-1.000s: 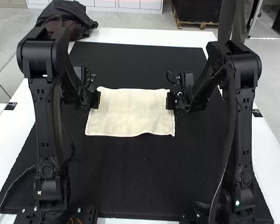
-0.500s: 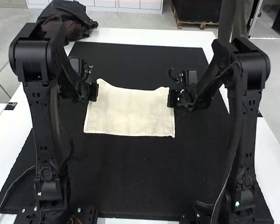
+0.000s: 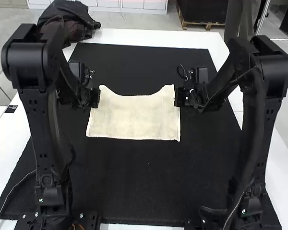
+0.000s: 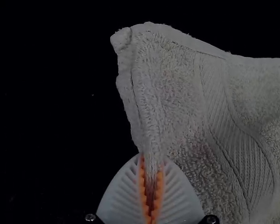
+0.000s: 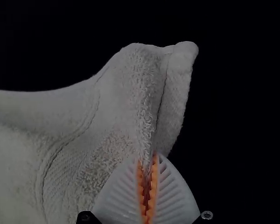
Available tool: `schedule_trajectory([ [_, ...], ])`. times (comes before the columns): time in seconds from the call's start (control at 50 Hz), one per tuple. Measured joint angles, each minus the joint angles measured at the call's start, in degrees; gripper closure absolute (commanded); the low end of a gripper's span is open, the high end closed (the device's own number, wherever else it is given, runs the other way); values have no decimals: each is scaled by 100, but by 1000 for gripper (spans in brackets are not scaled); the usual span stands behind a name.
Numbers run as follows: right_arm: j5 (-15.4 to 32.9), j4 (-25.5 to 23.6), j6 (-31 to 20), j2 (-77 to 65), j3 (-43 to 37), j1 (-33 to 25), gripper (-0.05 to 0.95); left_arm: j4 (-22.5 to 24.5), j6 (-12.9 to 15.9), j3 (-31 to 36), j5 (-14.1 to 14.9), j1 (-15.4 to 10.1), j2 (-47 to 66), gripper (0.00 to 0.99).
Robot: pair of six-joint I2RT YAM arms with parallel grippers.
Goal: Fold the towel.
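In the high view my left gripper is at the cream towel's left side near its far corner, and my right gripper is at the matching place on the right side. The towel lies between them as a wide rectangle, its far edge dipping in the middle and its far corners raised. In the left wrist view, my left gripper is shut on a pinched side edge of the towel. My right gripper pinches the opposite side edge of the towel in the right wrist view, its pads closed on the cloth.
A black mat covers most of the white table. A dark bundle of fabric rests at the table's far left corner.
Both grippers have risen slightly, the right one a little more than the left. The towel's far edge sags more deeply between its corners, while its near edge has become straighter.
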Motion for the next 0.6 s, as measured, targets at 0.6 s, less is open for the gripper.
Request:
schedule_trajectory([
  [0.6, -173, -210, 37, -839, -855, 0, 923, -2, -197, -942, 17, 0, -1099, 970],
])
